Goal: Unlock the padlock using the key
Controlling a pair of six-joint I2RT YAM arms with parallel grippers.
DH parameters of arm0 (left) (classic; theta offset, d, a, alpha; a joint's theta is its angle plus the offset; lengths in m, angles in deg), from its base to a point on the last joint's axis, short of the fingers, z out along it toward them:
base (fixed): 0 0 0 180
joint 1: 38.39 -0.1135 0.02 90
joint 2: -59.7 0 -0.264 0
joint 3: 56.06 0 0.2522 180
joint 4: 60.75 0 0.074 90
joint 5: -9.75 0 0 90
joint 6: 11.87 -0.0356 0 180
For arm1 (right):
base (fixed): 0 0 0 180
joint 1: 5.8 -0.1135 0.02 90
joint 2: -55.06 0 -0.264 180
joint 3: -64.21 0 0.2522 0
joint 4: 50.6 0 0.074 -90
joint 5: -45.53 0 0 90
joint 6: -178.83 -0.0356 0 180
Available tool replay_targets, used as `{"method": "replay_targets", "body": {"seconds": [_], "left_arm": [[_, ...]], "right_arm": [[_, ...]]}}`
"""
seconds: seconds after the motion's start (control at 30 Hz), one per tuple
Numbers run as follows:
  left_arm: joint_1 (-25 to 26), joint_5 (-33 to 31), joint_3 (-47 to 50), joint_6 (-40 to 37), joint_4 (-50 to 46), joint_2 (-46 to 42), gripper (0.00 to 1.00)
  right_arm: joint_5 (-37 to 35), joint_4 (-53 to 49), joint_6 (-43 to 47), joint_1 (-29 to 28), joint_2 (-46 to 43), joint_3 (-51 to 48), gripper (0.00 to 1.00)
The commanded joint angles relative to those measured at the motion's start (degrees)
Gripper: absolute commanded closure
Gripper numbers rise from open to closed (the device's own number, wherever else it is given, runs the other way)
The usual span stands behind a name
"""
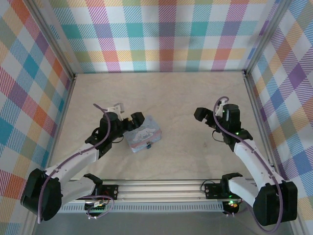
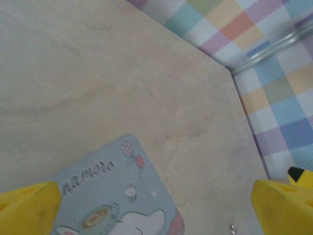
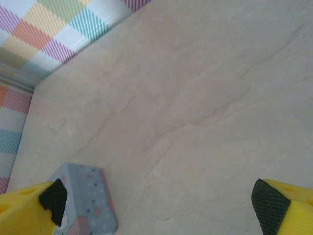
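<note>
A tiny dark padlock [image 1: 148, 145] sits at the near edge of the light-blue cartoon tin [image 1: 144, 133]. My left gripper [image 1: 131, 120] hovers open over the tin's far-left corner. In the left wrist view the tin's lid [image 2: 105, 196] lies between the spread yellow fingers [image 2: 30, 208]. A tiny shiny speck [image 2: 233, 228] lies on the table to the right of the tin; I cannot tell whether it is the key. My right gripper [image 1: 205, 117] is open above bare table to the right of the tin. Its wrist view shows the tin's side [image 3: 90, 203] at the lower left.
The beige table [image 1: 186, 98] is enclosed by plaid walls [image 1: 166, 34] with metal frame posts at the corners. An aluminium rail [image 1: 161, 188] carrying the arm bases runs along the near edge. Open table lies between the tin and the right gripper.
</note>
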Motion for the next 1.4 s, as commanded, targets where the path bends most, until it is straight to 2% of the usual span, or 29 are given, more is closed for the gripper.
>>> {"method": "replay_targets", "body": {"seconds": [0.0, 0.27, 0.37, 0.53, 0.77, 1.1, 1.37], "left_arm": [[3.5, -2.92, -0.29, 1.92, 2.09, 0.98, 0.0], [8.51, -5.62, -1.5, 0.92, 3.84, 2.78, 0.0], [9.69, -5.89, -1.63, 0.96, 5.22, 3.91, 0.0], [10.92, -6.34, -1.54, 1.15, 6.83, 5.37, 0.0], [11.48, -5.74, -1.54, 1.42, 8.12, 6.68, 0.0], [11.65, -5.56, -1.32, 1.17, 7.81, 6.04, 0.0], [11.58, -5.63, -1.54, 1.06, 7.24, 5.82, 0.0]], "right_arm": [[0.44, -7.9, 0.46, -2.07, -1.0, 1.11, 0.0], [-1.8, -14.65, -0.66, -7.34, -2.85, -1.1, 0.0], [-7.34, -19.95, -0.93, -11.52, -0.86, -0.09, 0.0], [-15.89, -25.84, -2.5, -15.18, 2.78, -0.93, 0.0], [-20.01, -23.87, -2.64, -15.52, 7.02, -4.26, 0.07], [-22.27, -21.42, -4.39, -15.09, 12.89, -3.97, 0.17], [-17.79, -19.44, -4.56, -10.36, 14.96, -5.02, 0.32]]}}
